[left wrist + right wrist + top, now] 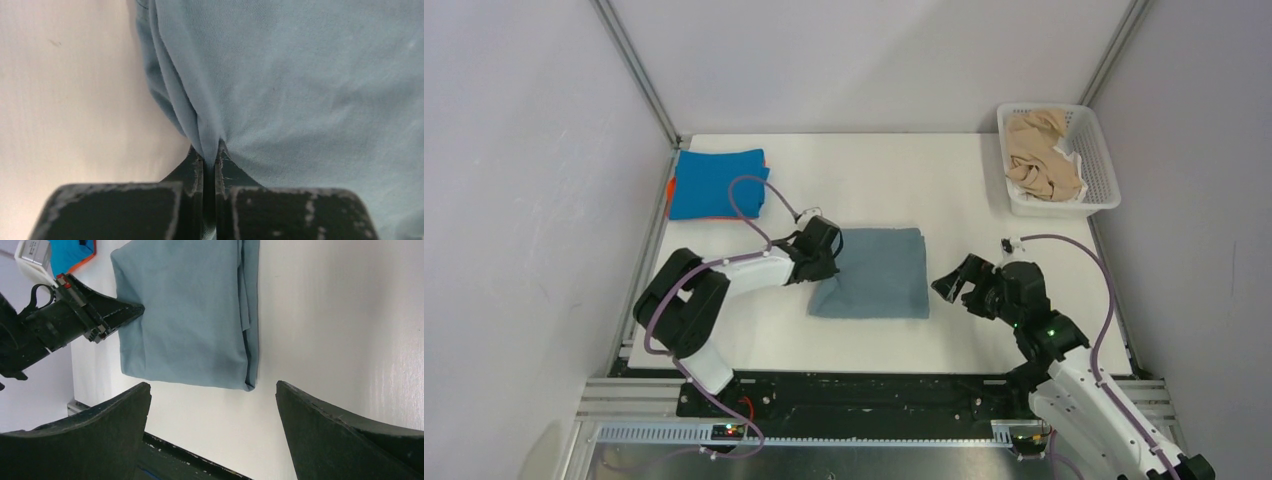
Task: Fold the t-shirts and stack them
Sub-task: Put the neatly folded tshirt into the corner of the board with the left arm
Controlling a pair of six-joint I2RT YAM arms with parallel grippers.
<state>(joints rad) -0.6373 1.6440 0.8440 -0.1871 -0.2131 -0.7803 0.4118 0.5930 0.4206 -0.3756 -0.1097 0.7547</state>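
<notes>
A folded bright blue t-shirt lies far left on the tabletop. The left end effector pinches the left edge of the grey-blue t-shirt. The right end effector hangs spread beside it. Beige t-shirts lie in the basket.

black-and-white arms, purple cables, scuffed left pincer

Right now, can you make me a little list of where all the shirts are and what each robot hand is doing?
Middle of white table: folded soft grey-blue t-shirt
Left hand: shut, pinching that shirt's left edge
Right hand: open, holding nothing, just right of the shirt
Far left corner: folded bright blue t-shirt on an orange one
White plastic lattice basket, far right: crumpled beige t-shirts
</notes>
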